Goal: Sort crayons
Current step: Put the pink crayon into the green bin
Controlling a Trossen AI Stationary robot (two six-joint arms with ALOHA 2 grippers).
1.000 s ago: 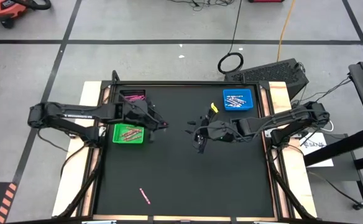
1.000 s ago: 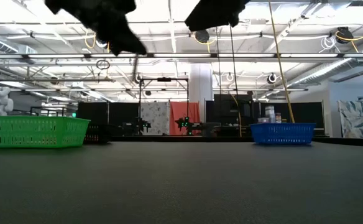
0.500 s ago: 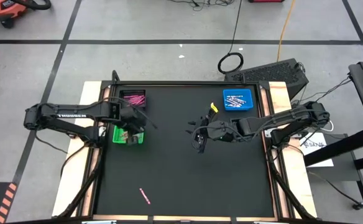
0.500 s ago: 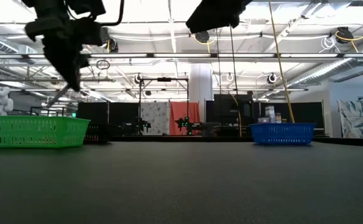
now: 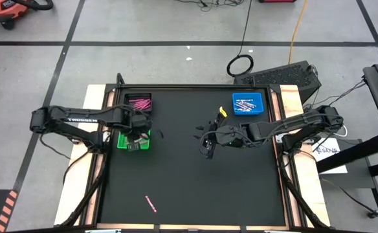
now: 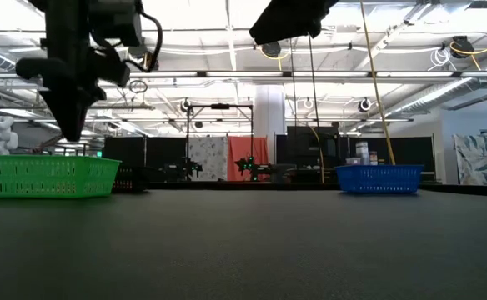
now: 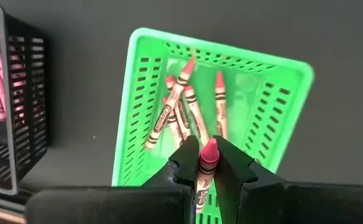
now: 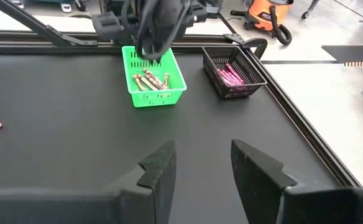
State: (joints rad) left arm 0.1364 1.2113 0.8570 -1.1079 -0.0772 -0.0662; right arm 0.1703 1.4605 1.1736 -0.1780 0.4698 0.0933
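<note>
My left gripper (image 5: 135, 138) hangs over the green tray (image 7: 287, 74) at the table's left and is shut on a red-pink crayon (image 7: 207, 158). Several red crayons (image 7: 181, 112) lie in the green tray. A black tray (image 5: 138, 101) behind it holds pink crayons. A blue tray (image 5: 248, 103) at the far right holds pale crayons. One pink crayon (image 5: 151, 204) lies on the table near the front edge. My right gripper (image 5: 207, 147) is open and empty above mid-table; its open fingers show in the right wrist view (image 8: 200, 165). My left gripper pinches the red-pink crayon's wrapped body (image 7: 204, 177) between its two fingers. The crayon lies along the fingers, and its pointed tip (image 7: 210, 145) shows between the fingers. The fingers point down from above. The crayon is lifted clear above the green tray.
The black mat (image 5: 189, 181) has a raised frame around it. The green tray (image 6: 47, 176) and blue tray (image 6: 379, 178) stand low on the mat. Cables and a dark box (image 5: 286, 74) lie beyond the far edge.
My left gripper has moved toward the table's left edge, from beside the green tray to above it. It has tipped from slanting to pointing straight down.
</note>
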